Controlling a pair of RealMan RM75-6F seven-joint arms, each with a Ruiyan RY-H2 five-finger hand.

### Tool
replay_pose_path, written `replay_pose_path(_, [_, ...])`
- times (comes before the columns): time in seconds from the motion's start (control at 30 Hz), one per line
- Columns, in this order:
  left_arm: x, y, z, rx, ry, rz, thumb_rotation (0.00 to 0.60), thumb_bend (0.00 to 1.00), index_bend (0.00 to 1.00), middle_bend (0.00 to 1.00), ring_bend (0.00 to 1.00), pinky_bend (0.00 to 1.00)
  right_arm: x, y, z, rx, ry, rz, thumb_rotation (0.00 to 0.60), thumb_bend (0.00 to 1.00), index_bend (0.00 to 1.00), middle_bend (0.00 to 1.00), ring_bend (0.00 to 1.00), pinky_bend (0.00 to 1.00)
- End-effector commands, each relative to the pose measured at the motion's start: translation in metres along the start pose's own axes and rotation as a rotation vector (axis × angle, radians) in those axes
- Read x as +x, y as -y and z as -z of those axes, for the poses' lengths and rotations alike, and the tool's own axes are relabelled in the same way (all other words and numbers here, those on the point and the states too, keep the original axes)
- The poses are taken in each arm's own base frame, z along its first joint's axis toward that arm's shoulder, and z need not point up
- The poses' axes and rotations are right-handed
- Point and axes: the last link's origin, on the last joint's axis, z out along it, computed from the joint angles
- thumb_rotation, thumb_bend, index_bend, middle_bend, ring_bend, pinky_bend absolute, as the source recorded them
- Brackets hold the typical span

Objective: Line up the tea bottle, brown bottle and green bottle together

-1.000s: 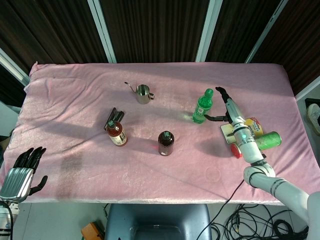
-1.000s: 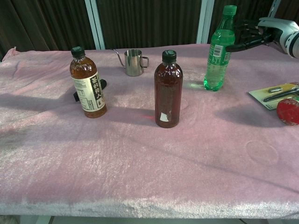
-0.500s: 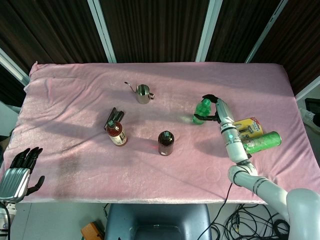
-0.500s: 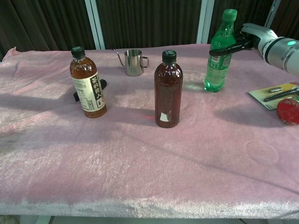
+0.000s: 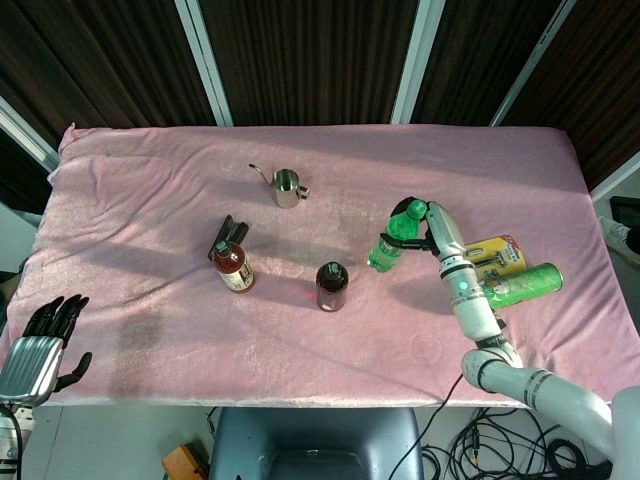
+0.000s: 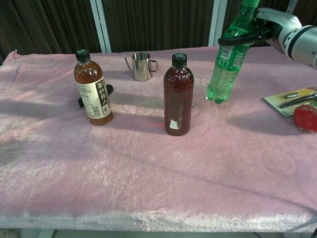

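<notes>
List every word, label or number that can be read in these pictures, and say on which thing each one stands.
Tea bottle: white label with dark vertical characters, too blurred to read.
Green bottle: white label with print, too blurred to read.
Brown bottle: a small pale sticker, no text visible.
Nothing else shows readable text.

A matt pink cloth (image 6: 148, 173) with a soft, velvety nap covers the table, creased in places. Between the dark, glossy fingers (image 6: 242, 38) of the right hand (image 5: 432, 228), whose casing is silvery metal, sits the green bottle (image 6: 226, 58), clear shiny green plastic with a paper-like label. Well to the side of those fingers, the brown bottle (image 6: 178, 96) looks glossy and dark, with a matt black cap. The tea bottle (image 6: 93, 90) is clear plastic with a printed label. The small jug (image 6: 142, 66) is polished metal. The left hand (image 5: 40, 345) shows ribbed silvery metal and black fingers.
</notes>
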Motion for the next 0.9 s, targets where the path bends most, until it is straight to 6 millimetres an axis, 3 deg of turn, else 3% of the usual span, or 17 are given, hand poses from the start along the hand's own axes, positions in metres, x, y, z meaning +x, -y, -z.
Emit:
replay_pose_path(0.03, [0.0, -0.001, 0.0, -0.002, 0.001, -0.001, 0.6, 0.37, 0.0, 0.07, 0.02, 0.1, 0.01, 0.009, 0.037, 0.028, 0.032, 0.088, 0.6, 0.3, 0.98, 0.64, 0.56, 0.65])
replay_pose_path(0.4, [0.001, -0.001, 0.0, -0.008, -0.002, 0.003, 0.6, 0.37, 0.0, 0.07, 0.02, 0.1, -0.033, 0.014, 0.044, 0.047, 0.12, 0.277, 0.6, 0.3, 0.99, 0.64, 0.57, 0.65])
replay_pose_path(0.6, [0.0, 0.0, 0.002, -0.01, 0.003, 0.004, 0.6, 0.37, 0.0, 0.07, 0.02, 0.1, -0.053, 0.021, 0.043, 0.073, 0.14, 0.275, 0.6, 0.3, 0.99, 0.64, 0.57, 0.65])
replay_pose_path(0.9, [0.0, 0.0, 0.004, -0.009, 0.005, 0.003, 0.6, 0.36, 0.0, 0.07, 0.02, 0.1, -0.057, 0.026, 0.042, 0.095, 0.13, 0.252, 0.6, 0.3, 0.99, 0.64, 0.57, 0.66])
